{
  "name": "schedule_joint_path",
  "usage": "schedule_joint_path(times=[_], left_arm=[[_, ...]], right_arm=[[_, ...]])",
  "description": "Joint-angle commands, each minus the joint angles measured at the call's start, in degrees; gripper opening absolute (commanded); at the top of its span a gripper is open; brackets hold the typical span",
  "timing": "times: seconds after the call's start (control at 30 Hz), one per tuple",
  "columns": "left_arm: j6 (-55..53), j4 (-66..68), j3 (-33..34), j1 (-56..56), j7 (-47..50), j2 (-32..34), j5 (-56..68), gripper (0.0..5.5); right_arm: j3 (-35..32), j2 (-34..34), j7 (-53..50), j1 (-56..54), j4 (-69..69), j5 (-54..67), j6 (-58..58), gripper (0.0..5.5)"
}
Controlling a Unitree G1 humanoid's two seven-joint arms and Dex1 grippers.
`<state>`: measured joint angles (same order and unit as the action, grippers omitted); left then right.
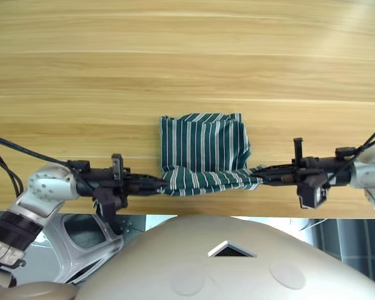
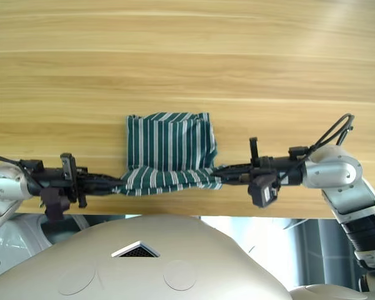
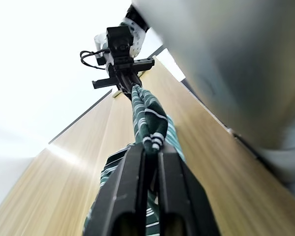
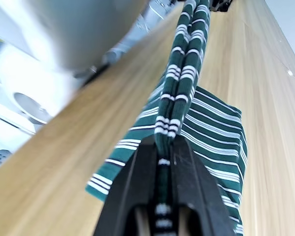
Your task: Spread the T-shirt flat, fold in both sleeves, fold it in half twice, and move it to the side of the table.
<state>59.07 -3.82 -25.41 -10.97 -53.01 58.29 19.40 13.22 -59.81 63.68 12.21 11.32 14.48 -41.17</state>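
Note:
A green T-shirt (image 1: 204, 142) with white stripes lies folded into a small rectangle near the front edge of the wooden table (image 1: 175, 56). Its near edge is lifted and stretched into a band (image 1: 206, 178) between my two grippers. My left gripper (image 1: 164, 183) is shut on the band's left end, and my right gripper (image 1: 257, 175) is shut on its right end. In the left wrist view the fingers (image 3: 132, 172) pinch the striped cloth (image 3: 150, 115). The right wrist view has the black fingers (image 4: 187, 172) closed on the same cloth (image 4: 184, 73).
The table's far half and both sides are bare wood. The front edge (image 1: 269, 217) runs just under the arms.

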Motion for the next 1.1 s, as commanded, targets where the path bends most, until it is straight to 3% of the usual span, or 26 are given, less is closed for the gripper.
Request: schedule_joint_path(times=[0.03,0.7,0.87,1.1], left_arm=[[-2.12,4.42,2.57,2.49,0.33,-3.46,-2.8,0.11],[-7.12,15.27,7.57,9.84,-1.65,-15.41,-1.98,0.11],[-7.08,28.12,8.69,15.86,-1.93,-19.92,-5.45,0.11],[-4.23,52.18,9.01,28.27,6.53,-26.44,-20.57,0.11]], right_arm=[[-0.25,2.89,-1.83,-3.77,-1.18,-4.06,3.52,0.1],[2.77,15.52,-9.36,-16.85,-11.03,-19.05,12.49,0.1],[5.37,18.43,-11.7,-20.25,-18.8,-24.35,11.73,0.1],[9.09,23.36,-13.92,-24.17,-25.38,-28.4,10.91,0.1]])
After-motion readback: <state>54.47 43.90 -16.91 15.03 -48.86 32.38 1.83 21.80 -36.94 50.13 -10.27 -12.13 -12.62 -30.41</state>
